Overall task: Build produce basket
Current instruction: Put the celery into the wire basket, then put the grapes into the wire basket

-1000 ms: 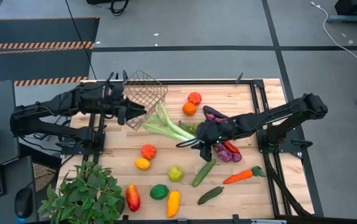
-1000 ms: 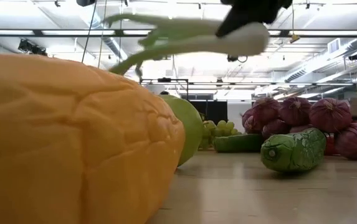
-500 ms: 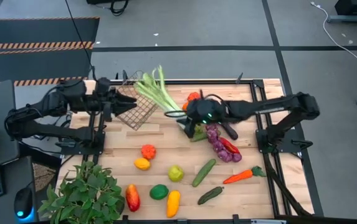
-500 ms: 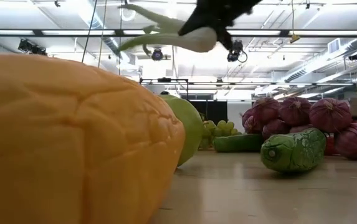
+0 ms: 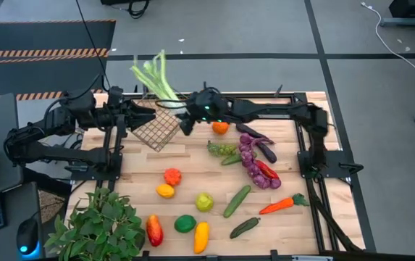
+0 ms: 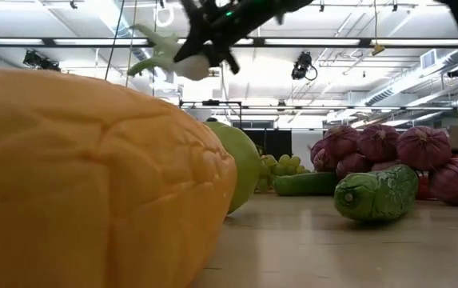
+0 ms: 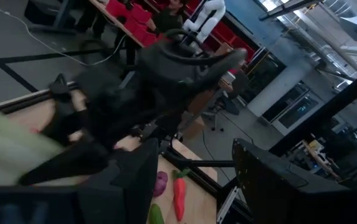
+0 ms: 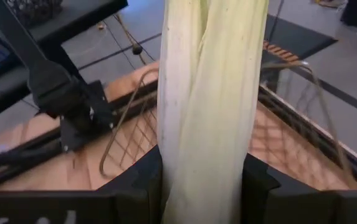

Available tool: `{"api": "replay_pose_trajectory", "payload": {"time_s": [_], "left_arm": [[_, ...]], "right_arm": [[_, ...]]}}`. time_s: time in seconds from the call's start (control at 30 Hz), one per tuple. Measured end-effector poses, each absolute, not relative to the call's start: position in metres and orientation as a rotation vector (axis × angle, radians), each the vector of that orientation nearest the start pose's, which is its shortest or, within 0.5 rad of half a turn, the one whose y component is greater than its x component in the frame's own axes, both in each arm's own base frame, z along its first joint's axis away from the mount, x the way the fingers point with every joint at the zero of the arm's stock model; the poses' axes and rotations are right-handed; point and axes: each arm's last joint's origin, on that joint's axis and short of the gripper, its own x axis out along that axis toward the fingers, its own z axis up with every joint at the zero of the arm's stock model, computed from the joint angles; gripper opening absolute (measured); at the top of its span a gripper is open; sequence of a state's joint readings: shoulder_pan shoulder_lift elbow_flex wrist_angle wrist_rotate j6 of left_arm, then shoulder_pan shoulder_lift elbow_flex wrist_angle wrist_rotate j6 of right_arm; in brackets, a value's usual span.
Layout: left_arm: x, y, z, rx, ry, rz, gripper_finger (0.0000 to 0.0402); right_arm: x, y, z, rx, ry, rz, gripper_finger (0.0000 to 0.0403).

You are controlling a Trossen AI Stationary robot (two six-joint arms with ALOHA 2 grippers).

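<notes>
Right gripper (image 5: 190, 119) pinched on the pale base of the celery (image 5: 155, 76), raised above the basket (image 5: 156, 123), leafy end reaching past the table's far edge. Left gripper (image 5: 138, 116) at the basket's side, tilting it up on the table's far left; fingers apart, though whether clamped on the wire cannot be told. Remaining produce spread over the table (image 5: 294, 145): purple onions (image 5: 253, 165), carrot (image 5: 279, 204), cucumbers (image 5: 237, 201).
</notes>
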State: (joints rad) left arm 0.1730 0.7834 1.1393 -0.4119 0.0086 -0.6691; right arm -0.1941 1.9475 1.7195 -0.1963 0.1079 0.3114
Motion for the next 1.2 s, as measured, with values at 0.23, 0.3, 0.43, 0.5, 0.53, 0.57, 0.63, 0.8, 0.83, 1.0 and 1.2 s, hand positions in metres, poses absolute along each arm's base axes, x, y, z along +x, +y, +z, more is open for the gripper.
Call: {"api": "replay_pose_trajectory", "payload": {"time_s": [0.23,0.3,0.43,0.5,0.53,0.57,0.63,0.8,0.83,1.0,1.2], "left_arm": [[0.136,0.024,0.426,-0.703,-0.009,0.189,0.0208],[0.136,0.024,0.426,-0.705,-0.010,0.189,0.0208],[0.137,0.024,0.426,-0.706,-0.010,0.190,0.0207],[0.137,0.024,0.426,-0.706,-0.011,0.192,0.0206],[0.137,0.024,0.426,-0.706,-0.011,0.192,0.0206],[0.137,0.024,0.426,-0.706,-0.011,0.192,0.0206],[0.137,0.024,0.426,-0.706,-0.010,0.193,0.0206],[0.137,0.024,0.426,-0.699,-0.012,0.205,0.0206],[0.137,0.025,0.426,-0.698,-0.013,0.209,0.0205],[0.137,0.025,0.425,-0.690,-0.011,0.221,0.0204],[0.137,0.025,0.425,-0.686,-0.011,0.223,0.0203]], "right_arm": [[0.486,-0.117,0.278,0.505,0.378,-0.319,0.0139],[0.492,-0.123,0.271,0.560,0.363,-0.324,0.0139],[0.499,-0.135,0.264,0.635,0.300,-0.357,0.0140],[0.501,-0.140,0.258,0.660,0.298,-0.361,0.0147],[0.502,-0.142,0.256,0.674,0.291,-0.355,0.0153],[0.502,-0.144,0.254,0.692,0.298,-0.351,0.0162],[0.501,-0.146,0.252,0.716,0.301,-0.355,0.0187],[0.501,-0.146,0.251,0.717,0.290,-0.341,0.0270],[0.501,-0.146,0.251,0.719,0.291,-0.332,0.0286],[0.500,-0.144,0.250,0.729,0.320,-0.291,0.0343],[0.501,-0.143,0.250,0.735,0.329,-0.260,0.0348]]}}
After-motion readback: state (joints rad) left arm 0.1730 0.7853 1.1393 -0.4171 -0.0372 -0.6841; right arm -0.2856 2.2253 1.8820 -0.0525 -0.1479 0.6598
